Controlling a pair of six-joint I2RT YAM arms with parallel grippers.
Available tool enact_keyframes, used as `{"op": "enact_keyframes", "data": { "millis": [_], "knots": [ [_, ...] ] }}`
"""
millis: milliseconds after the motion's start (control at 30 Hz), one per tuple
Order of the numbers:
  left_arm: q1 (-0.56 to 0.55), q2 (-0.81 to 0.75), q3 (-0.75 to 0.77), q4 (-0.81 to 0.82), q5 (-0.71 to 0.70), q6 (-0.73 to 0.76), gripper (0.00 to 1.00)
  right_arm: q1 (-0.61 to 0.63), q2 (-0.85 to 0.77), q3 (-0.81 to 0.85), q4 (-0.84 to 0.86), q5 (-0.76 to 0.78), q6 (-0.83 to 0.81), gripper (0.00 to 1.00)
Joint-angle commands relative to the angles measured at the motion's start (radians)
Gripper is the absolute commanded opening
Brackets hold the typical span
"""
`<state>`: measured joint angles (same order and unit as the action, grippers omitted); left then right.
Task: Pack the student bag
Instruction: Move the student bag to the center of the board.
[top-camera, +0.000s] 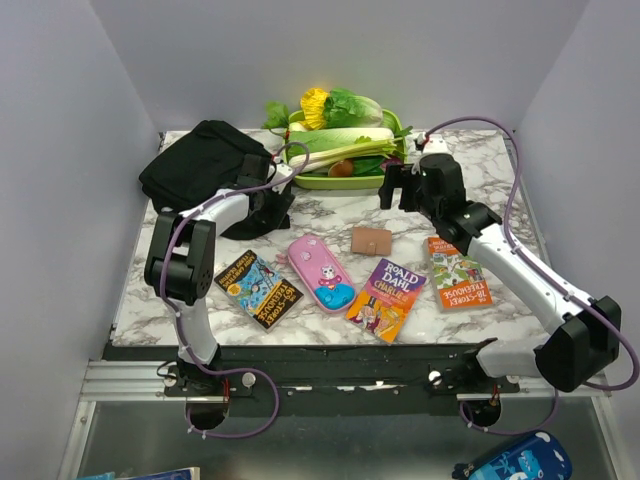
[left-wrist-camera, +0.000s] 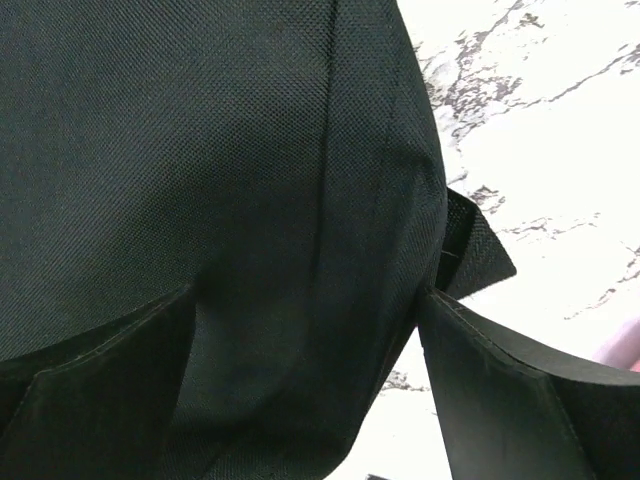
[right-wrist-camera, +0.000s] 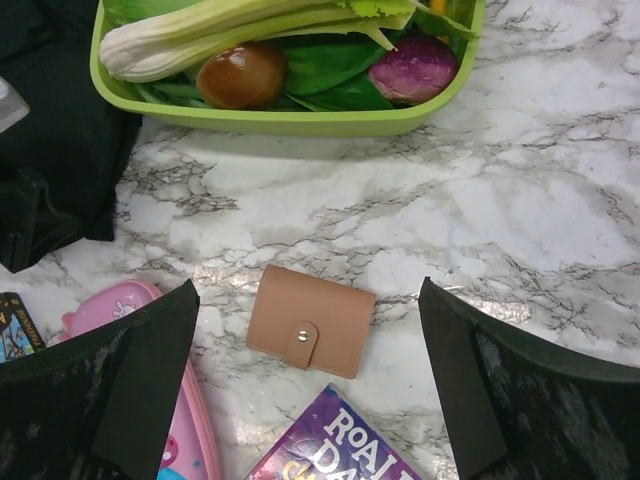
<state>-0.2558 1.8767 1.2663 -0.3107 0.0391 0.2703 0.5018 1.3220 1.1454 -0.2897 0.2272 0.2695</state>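
left gripper (left-wrist-camera: 310, 292): jaws spread, gripping nothing | student bag (left-wrist-camera: 200, 150): black fabric directly ahead, filling the gap between my left fingers (left-wrist-camera: 90, 400) | handling: soft, limp, probably light, will sag; i'd pinch a fold or the strap (left-wrist-camera: 475, 245) beside my right-hand finger | right gripper (right-wrist-camera: 308, 285): spread, empty

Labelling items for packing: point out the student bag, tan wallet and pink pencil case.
student bag (top-camera: 200, 165), top external view, middle of its black fabric.
tan wallet (right-wrist-camera: 312, 318), right wrist view, centre of its front.
pink pencil case (top-camera: 320, 272), top external view, middle of its lid.
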Motion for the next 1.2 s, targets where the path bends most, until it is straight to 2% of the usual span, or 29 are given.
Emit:
{"op": "enact_keyframes", "data": {
  "millis": [0,233,300,400,433,500,533,633,933,1167],
  "knots": [
    [-0.003,0.039,0.005,0.035,-0.085,0.018,0.92,-0.002,-0.041,-0.026,-0.005,-0.011,0.01,1.0],
    [-0.003,0.068,-0.001,0.058,-0.146,-0.002,0.68,-0.003,-0.092,-0.059,0.007,-0.034,0.023,1.0],
    [-0.003,0.068,0.001,0.053,-0.147,-0.003,0.64,-0.002,-0.101,-0.065,0.007,-0.04,0.025,1.0],
    [-0.005,0.071,0.013,0.041,-0.159,-0.011,0.48,-0.002,-0.115,-0.078,0.011,-0.045,0.031,1.0],
    [-0.005,0.065,0.024,0.032,-0.16,-0.013,0.37,-0.002,-0.124,-0.084,0.014,-0.045,0.034,1.0],
    [-0.005,0.05,0.037,-0.001,-0.16,-0.019,0.25,-0.002,-0.132,-0.091,0.02,-0.052,0.034,1.0],
    [-0.005,0.017,0.053,-0.014,-0.153,-0.023,0.15,-0.002,-0.139,-0.095,0.023,-0.057,0.036,1.0],
    [-0.005,-0.071,0.085,-0.07,-0.122,-0.037,0.01,-0.002,-0.145,-0.107,0.037,-0.068,0.04,1.0],
    [-0.005,-0.29,0.215,-0.289,-0.041,-0.071,0.0,-0.002,-0.145,-0.108,0.055,-0.111,0.037,0.97],
    [-0.031,-0.415,0.213,-0.554,0.155,-0.039,0.0,-0.002,-0.147,-0.124,0.064,-0.134,0.039,0.95]
  ]
}}
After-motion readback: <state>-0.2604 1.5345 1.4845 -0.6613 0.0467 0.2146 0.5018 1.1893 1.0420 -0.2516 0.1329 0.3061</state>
